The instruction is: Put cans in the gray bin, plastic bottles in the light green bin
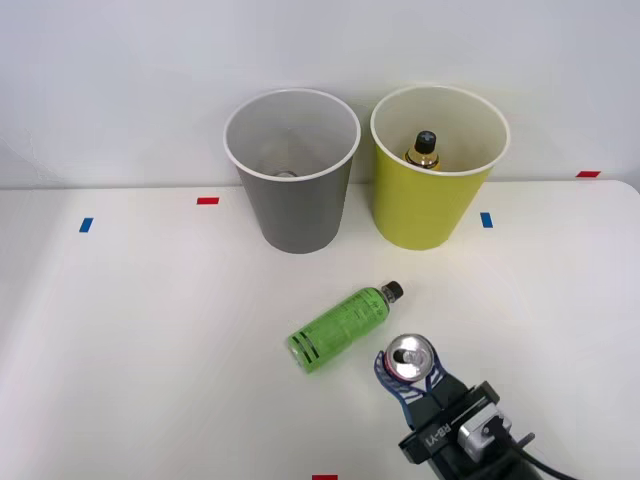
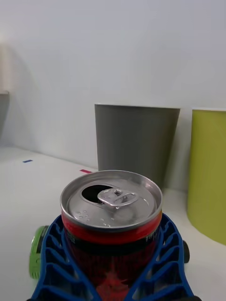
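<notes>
I have the red can upright near the front edge of the bench, and my right gripper is around it. The can is held with its silver top up, so the blue ribbed fingers can take it from the sides, high on the body. In the wrist view the fingers curve around both sides of the can and lie against its red wall, so I judge they are clamped on it, spread just as wide as the can. I cannot tell whether the can is already off the bench or is resting on it.

The green bottle lies on its side just beside the can, on the robot's left of it, with its black cap pointing toward the bins. It is close to the left finger, so I think a careless move could push it and make it roll.

The gray bin and the light green bin stand side by side at the back of the bench, well apart from the can. The light green bin already holds a bottle with a gold neck. The gray bin is where this can must go, so I expect to carry it forward and to the left.
</notes>
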Robot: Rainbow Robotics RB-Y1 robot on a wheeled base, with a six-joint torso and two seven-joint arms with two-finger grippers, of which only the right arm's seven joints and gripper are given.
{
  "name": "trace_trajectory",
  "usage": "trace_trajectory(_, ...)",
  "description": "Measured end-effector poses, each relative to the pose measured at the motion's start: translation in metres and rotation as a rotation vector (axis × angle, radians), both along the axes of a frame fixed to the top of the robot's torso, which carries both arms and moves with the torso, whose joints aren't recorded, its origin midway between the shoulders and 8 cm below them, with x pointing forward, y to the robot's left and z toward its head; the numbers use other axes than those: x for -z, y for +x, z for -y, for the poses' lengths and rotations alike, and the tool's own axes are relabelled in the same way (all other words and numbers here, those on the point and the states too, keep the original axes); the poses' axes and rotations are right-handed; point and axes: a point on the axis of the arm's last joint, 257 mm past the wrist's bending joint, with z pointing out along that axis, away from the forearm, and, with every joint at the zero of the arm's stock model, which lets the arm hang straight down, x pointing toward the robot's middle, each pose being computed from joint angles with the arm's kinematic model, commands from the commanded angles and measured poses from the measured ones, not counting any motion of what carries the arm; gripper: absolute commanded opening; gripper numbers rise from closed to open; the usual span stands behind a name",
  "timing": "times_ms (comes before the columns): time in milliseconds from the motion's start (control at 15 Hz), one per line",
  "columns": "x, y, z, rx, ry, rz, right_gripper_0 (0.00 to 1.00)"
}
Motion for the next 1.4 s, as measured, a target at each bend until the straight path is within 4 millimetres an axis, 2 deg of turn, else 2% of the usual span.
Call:
trace_trajectory(133,-0.027,0.012,-0.001,-0.003,0.012,-0.003,0.00)
trace_trajectory(333,-0.056,0.030,0.001,0.005,0.011,-0.012,0.00)
trace_trajectory(533,-0.091,0.045,-0.006,-0.014,0.018,-0.025,0.00)
trace_trajectory(800,-0.152,0.062,-0.024,-0.066,0.121,0.027,0.00)
trace_trajectory(1000,-0.175,0.079,-0.033,-0.080,0.118,0.034,0.00)
trace_trajectory(1200,-0.209,0.100,-0.054,-0.116,0.096,0.043,0.00)
trace_trajectory(1400,-0.253,0.111,-0.080,-0.186,0.136,0.029,0.00)
